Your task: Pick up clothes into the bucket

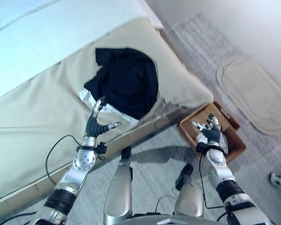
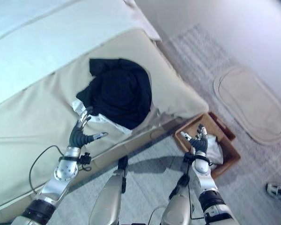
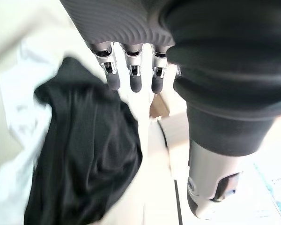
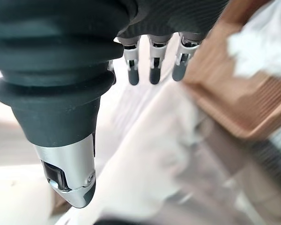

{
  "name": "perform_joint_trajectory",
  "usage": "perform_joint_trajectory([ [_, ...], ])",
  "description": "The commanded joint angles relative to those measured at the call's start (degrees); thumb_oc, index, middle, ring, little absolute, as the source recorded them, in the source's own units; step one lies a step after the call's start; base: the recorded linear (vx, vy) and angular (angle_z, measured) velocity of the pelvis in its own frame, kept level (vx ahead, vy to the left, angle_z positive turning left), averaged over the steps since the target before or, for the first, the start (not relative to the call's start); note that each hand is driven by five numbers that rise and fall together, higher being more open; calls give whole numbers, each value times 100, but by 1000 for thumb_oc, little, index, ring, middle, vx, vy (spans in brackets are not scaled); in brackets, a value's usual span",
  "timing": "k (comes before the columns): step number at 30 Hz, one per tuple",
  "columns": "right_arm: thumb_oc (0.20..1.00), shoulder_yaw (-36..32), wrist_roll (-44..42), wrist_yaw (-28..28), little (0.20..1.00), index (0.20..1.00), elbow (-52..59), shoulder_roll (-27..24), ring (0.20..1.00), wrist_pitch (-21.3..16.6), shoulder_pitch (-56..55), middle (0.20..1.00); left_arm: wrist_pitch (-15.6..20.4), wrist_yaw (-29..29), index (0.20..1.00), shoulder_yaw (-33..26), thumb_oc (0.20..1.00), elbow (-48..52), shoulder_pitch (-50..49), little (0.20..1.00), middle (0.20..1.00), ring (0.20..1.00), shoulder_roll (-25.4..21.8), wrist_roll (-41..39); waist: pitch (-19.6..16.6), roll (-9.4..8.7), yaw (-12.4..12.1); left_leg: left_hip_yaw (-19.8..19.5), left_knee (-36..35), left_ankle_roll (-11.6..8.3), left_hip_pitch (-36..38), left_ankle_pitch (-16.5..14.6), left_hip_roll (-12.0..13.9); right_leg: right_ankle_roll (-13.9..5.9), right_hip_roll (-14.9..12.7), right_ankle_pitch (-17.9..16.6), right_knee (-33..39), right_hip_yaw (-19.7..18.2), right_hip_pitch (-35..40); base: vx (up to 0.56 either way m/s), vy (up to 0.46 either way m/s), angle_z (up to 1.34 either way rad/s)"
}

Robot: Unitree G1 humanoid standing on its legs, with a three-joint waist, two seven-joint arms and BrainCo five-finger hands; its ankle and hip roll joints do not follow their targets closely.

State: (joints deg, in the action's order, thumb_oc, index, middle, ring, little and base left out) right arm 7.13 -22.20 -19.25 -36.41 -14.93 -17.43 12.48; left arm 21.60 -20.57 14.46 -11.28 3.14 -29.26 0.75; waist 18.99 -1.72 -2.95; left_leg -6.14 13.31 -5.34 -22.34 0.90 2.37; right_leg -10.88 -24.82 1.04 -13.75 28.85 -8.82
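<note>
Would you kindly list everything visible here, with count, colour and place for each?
Black garment: one, black, heaped on the bed near its edge.
White garment: one, white, under the black garment, showing at its near side.
Bed: one, beige cover, with a pale blue sheet further back.
Basket: one, brown, on the floor beside the bed.
White cloth: one, white, inside the basket.
Rug: one, beige oval, on the floor past the basket.
Shoe: one, pale, a person's, at the floor's right edge.
Left hand: open, by the white garment's edge.
Right hand: open, over the basket.
</note>
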Motion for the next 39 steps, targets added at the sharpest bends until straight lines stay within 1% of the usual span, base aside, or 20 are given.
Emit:
perform_joint_trajectory([
  [1,1000,-66,-77,81,1000,1000,253,-227,1000,-240,82,1000,23,-220,1000,-337,1000,97,90,1000,1000,1000,-170,628,-52,-78,-45,425,-153,299,366,-249,-192,-375,-301,-1275,269,-396,96,105,136,15],
  [2,1000,-63,-76,95,1000,1000,268,-235,1000,-230,49,1000,5,-209,1000,-352,1000,78,93,1000,1000,1000,-189,704,-93,-91,-27,417,-173,342,456,-273,-239,-367,-338,-1327,185,-466,106,135,213,19],
  [3,1000,-83,-110,147,1000,1000,349,-229,1000,-229,-50,1000,-37,-245,1000,-404,1000,158,126,1000,1000,1000,-299,983,-128,-85,61,377,-155,476,597,-327,-344,-272,-336,-1315,-267,-855,39,182,297,32],
  [4,1000,-90,-128,209,1000,1000,359,-240,1000,-229,-98,1000,-65,-242,1000,-385,1000,128,189,1000,1000,1000,-370,1191,-150,-95,102,375,-150,525,674,-354,-381,-220,-273,-1212,-457,-1031,-8,155,277,56],
  [5,1000,-62,-126,232,1000,1000,411,-242,1000,-234,-138,1000,-67,-243,1000,-389,1000,98,248,1000,1000,1000,-410,1269,-169,-102,162,376,-179,562,714,-337,-401,-149,-136,-1126,-539,-1207,-122,87,158,51],
  [6,1000,-33,-109,268,1000,1000,447,-254,1000,-242,-164,1000,-82,-268,1000,-387,1000,94,318,1000,1000,1000,-443,1370,-151,-103,217,366,-199,572,778,-365,-395,-74,85,-893,-550,-1357,-229,37,97,31],
  [7,1000,-7,-93,298,1000,1000,458,-260,1000,-239,-169,1000,-80,-296,1000,-366,1000,45,402,1000,1000,1000,-437,1415,-145,-114,257,372,-254,572,788,-324,-382,10,288,-696,-443,-1406,-375,17,48,-9],
  [8,1000,11,-129,356,1000,1000,441,-275,1000,-262,-170,1000,-124,-317,1000,-353,1000,7,581,1000,1000,1000,-443,1506,-95,-168,345,321,-309,571,793,-309,-414,66,578,-519,-177,-1536,-632,0,17,-13],
  [9,1000,9,-131,358,1000,1000,437,-275,1000,-264,-164,1000,-123,-322,1000,-350,1000,0,589,1000,1000,1000,-442,1510,-102,-165,340,323,-314,568,785,-309,-406,71,588,-524,-167,-1536,-639,-11,-31,-16],
  [11,1000,63,-158,386,1000,1000,406,-270,1000,-276,-149,1000,-153,-374,1000,-311,1000,-97,796,1000,1000,1000,-438,1578,-2,-265,430,276,-272,534,718,-327,-434,41,739,-579,125,-1729,-844,-29,-62,-6],
  [12,1000,62,-182,389,1000,1000,388,-260,1000,-286,-186,1000,-158,-389,1000,-260,1000,-180,910,1000,1000,1000,-420,1617,37,-299,443,257,-151,522,649,-355,-447,35,794,-549,181,-1860,-834,-34,-71,16],
  [14,1000,55,-209,351,1000,1000,304,-254,1000,-295,-210,1000,-198,-475,1000,-182,1000,-293,1091,1000,1000,1000,-362,1707,81,-373,442,305,29,489,447,-391,-456,27,742,-520,290,-1835,-781,-54,-64,33],
  [17,1000,95,-271,302,1000,1000,395,-290,1000,-338,-108,1000,-309,-678,1000,-53,1000,-466,1449,1000,1000,1000,-414,1878,304,-405,529,424,187,438,125,-357,-338,11,834,-680,375,-1896,-1034,-130,-59,-12],
  [20,1000,126,-337,264,1000,1000,491,-381,1000,-398,-64,1000,-441,-933,1000,121,1000,-731,1902,1000,1000,1000,-513,2155,446,-465,620,456,290,368,-203,-307,-247,27,895,-720,497,-1895,-1235,-109,-73,-19],
  [22,1000,153,-329,203,1000,1000,599,-463,1000,-431,11,1000,-590,-1125,1000,258,1000,-950,2318,1000,1000,1000,-629,2348,578,-509,689,468,413,332,-489,-274,-188,51,956,-756,463,-1914,-1496,-131,-70,-8],
  [23,1000,143,-332,139,1000,1000,652,-540,1000,-486,76,1000,-741,-1329,1000,354,1000,-1153,2657,1000,1000,1000,-707,2547,727,-533,770,465,522,315,-680,-277,-155,76,988,-740,392,-1951,-1720,-82,-47,-10],
  [24,1000,135,-331,137,1000,1000,652,-542,1000,-485,80,1000,-738,-1341,1000,368,1000,-1173,2679,1000,1000,1000,-700,2551,734,-518,747,468,581,308,-696,-335,-129,80,1010,-700,347,-1961,-1736,-90,-35,-17],
  [28,1000,140,-327,63,1000,1000,732,-658,1000,-576,149,1000,-1027,-1649,1000,510,1000,-1468,3458,1000,1000,1000,-1007,2809,1028,-527,897,449,962,285,-1304,-364,-93,130,1063,-642,-44,-2036,-2336,-92,-20,-8],
  [33,1000,138,-414,85,1000,1000,700,-676,1000,-635,179,1000,-1328,-1865,1000,598,1000,-1626,4091,1000,1000,1000,-1349,3126,1080,-508,1024,438,1215,268,-1996,-369,-43,152,1091,-626,-236,-2075,-2987,-52,-23,-1],
  [39,1000,94,-511,109,1000,1000,695,-661,1000,-702,209,1000,-1733,-1985,1000,731,1000,-1907,4707,1000,1000,1000,-1636,3547,1080,-461,1145,435,1227,246,-2430,-345,-18,153,1095,-647,-285,-2115,-3459,-10,-4,-2],
])
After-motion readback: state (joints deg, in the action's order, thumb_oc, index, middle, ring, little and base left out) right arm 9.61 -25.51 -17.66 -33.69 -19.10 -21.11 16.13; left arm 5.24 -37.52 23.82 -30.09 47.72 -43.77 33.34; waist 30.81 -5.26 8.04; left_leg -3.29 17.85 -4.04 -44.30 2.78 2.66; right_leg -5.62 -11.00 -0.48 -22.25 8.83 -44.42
